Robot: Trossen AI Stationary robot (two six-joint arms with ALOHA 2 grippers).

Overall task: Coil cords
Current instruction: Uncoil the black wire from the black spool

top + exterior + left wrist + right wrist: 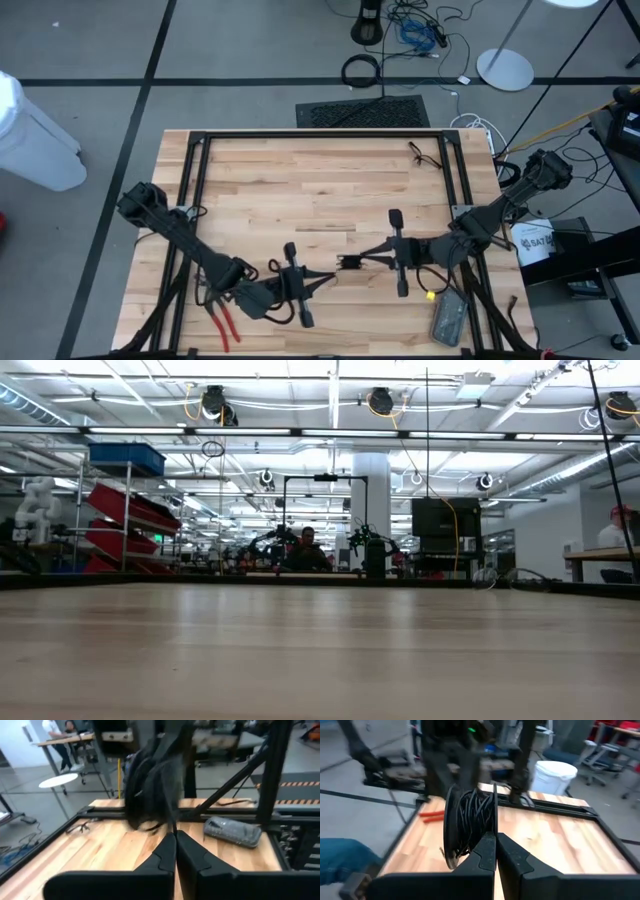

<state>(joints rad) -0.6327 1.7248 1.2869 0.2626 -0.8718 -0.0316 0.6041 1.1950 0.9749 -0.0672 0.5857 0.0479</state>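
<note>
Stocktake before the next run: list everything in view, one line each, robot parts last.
cord: one, thin black, wound on a small dark spool pinched in the right gripper near table centre
pliers: one pair, red handles, front left of the table
grey case: one, grey, front right of the table
small black item: one, black, far right of the table; cannot tell what it is
wooden table: one, light wood with a black frame
white bucket: one, white, off the table's left edge
cable ring: one, black, on the floor beyond the table
left gripper: one, black, shut, front centre-left
right gripper: one, black, shut on the spool, centre
</note>
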